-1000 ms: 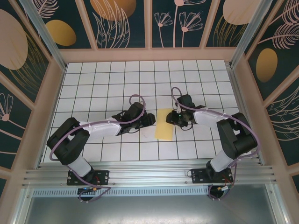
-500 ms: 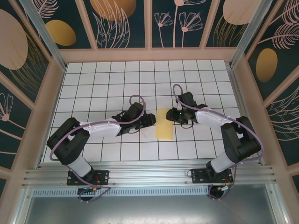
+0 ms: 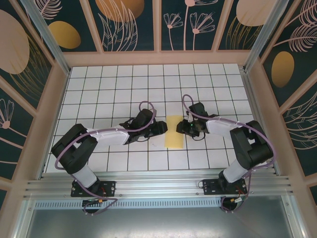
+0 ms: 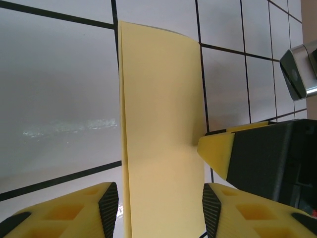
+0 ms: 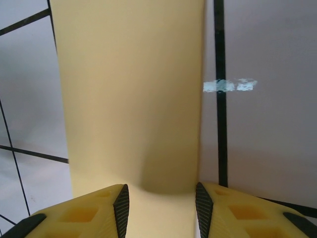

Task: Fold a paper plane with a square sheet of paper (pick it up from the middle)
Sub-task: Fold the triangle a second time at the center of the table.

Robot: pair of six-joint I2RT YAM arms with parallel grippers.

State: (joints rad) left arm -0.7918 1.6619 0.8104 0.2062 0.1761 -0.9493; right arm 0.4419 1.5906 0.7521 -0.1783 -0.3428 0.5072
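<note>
The square sheet of paper lies on the table folded in half, a pale-yellow upright rectangle. In the left wrist view the paper shows two layers along its left edge. My left gripper is at the paper's left edge, open, and the strip runs between its pads. My right gripper is at the paper's upper right edge, also open, low over the paper. One right fingertip touches the paper's right edge. In the wrist views the left gripper and the right gripper hold nothing.
The white gridded table is fenced by wooden walls at the back and sides. An aluminium rail runs along the near edge by the arm bases.
The right gripper lifted back a little, then returned down to the paper's right edge. The left gripper edged slightly right toward the paper. The paper has stayed in place.
</note>
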